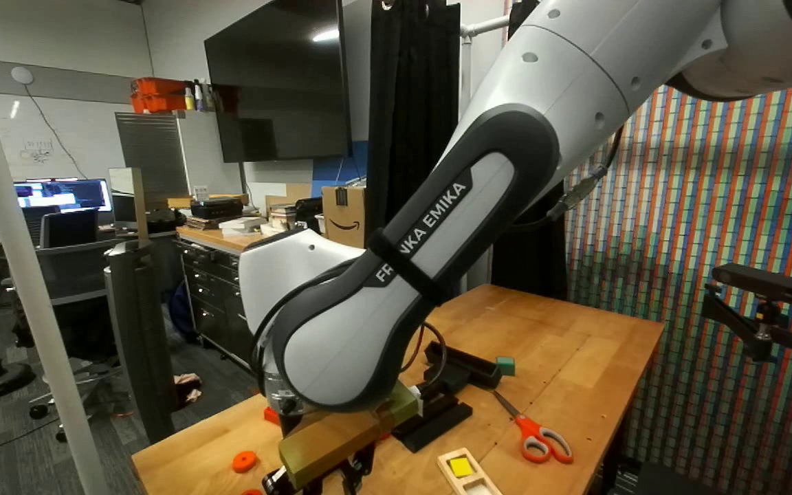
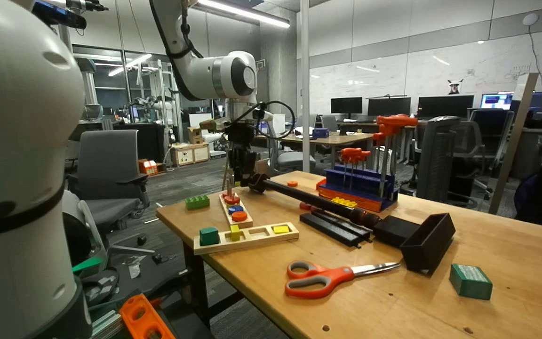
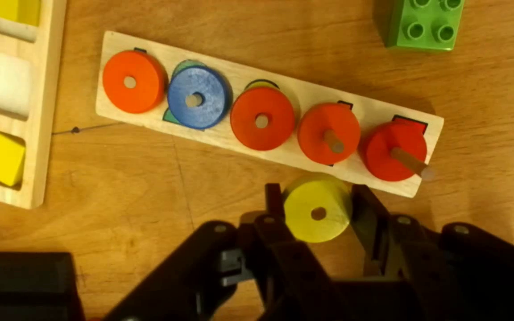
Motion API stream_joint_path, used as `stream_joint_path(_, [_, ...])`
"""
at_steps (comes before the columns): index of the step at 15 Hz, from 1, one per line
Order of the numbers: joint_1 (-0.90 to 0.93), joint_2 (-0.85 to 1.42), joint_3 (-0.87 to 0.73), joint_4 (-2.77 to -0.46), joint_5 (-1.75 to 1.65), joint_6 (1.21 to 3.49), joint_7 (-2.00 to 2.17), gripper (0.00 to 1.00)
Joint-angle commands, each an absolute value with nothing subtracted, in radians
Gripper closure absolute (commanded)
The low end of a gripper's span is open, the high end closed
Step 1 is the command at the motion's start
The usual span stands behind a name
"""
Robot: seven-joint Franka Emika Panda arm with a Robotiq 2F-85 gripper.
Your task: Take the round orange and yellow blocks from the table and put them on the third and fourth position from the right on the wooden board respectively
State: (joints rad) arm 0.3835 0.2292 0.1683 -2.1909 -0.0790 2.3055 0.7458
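gripper [image 3: 316, 198] pinching yellow block [image 3: 317, 196] by its sides, just beside wooden board [image 3: 304, 96]. likely step: raise past the tallest peg [image 3: 408, 162], centre hole over fourth position from right, lower straight, release. which end counts as right: unclear.

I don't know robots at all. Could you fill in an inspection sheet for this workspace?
Surface: wooden tabletop, a few small dark holes.
Job's things: yellow round block, hole in its face; orange round block, lying on the tabletop; wooden board, discs on all five pegs.
Clutter: scissors, green toy brick, green block, blue tool stand.
Gripper: holding the yellow round block.
Cables: black cable, hanging in a loop.
Surroundings: office chairs, monitors, wall screen.
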Motion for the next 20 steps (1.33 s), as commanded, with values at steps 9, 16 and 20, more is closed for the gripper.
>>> stream_joint_path(9, [0.353, 0.197, 0.187, -2.214, -0.029, 2.293, 0.738, 0.82])
stream_joint_path(16, [0.353, 0.172, 0.196, -2.219, -0.018, 2.294, 0.746, 0.82])
stream_joint_path(20, [0.355, 0.175, 0.203, -2.217, -0.001, 2.284, 0.765, 0.82])
